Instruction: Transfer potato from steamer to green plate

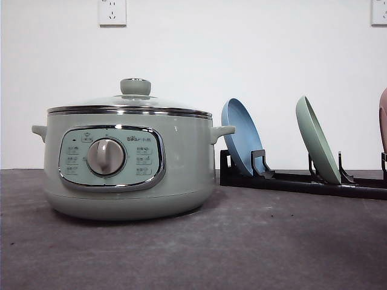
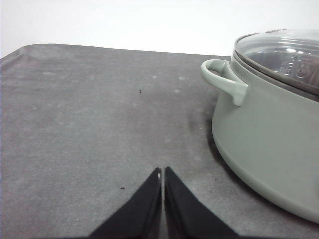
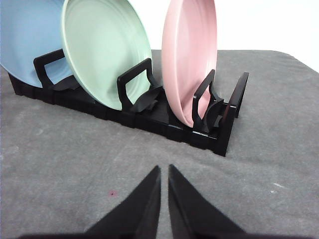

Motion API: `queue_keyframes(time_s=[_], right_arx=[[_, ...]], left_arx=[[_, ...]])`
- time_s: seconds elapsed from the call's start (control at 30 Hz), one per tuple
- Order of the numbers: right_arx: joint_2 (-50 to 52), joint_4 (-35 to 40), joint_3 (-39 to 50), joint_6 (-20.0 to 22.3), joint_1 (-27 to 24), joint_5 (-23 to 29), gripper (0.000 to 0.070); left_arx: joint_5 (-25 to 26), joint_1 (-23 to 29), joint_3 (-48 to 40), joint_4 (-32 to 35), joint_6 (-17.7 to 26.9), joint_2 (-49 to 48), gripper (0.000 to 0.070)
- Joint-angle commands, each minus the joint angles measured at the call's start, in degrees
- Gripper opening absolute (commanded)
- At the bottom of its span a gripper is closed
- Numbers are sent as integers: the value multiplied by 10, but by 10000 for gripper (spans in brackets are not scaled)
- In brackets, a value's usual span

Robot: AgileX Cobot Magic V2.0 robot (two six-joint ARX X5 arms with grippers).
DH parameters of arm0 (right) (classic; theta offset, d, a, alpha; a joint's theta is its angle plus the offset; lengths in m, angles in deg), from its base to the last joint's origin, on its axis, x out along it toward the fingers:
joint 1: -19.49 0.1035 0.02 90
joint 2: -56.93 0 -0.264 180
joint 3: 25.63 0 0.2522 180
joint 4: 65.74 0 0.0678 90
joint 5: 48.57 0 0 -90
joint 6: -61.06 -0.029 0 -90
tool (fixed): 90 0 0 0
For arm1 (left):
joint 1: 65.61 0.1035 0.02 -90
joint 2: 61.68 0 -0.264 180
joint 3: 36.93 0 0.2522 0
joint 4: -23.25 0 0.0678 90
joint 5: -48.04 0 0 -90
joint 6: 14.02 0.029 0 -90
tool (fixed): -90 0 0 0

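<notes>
The pale sage-green steamer stands on the grey table at the left, its glass lid on; the potato is hidden. In the left wrist view the steamer is off to one side, and my left gripper is shut with nothing in it, low over the bare mat. The green plate stands on edge in the black rack. In the right wrist view the green plate stands beyond my right gripper, which is shut and holds nothing.
A black dish rack sits at the back right, holding a blue plate and a pink plate beside the green one. The steamer's side handle sticks out toward the left gripper. Open grey table lies in front.
</notes>
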Motion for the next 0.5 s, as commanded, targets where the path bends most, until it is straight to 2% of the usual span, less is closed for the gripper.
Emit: queue_keyframes(time_s=[0.0, 0.1, 0.2, 0.27, 0.47], right_arx=[[1, 6, 3, 2, 0, 1, 16], [1, 9, 3, 2, 0, -1, 15], [1, 25, 3, -4, 0, -2, 15], [1, 32, 3, -27, 0, -3, 15], [1, 31, 3, -74, 0, -17, 16]], left_arx=[[-4, 1, -12, 0, -7, -1, 0], [-4, 1, -12, 20, -12, -1, 0], [4, 1, -12, 39, -66, -1, 0], [4, 1, -12, 40, -90, -1, 0], [4, 1, -12, 50, -91, -1, 0]])
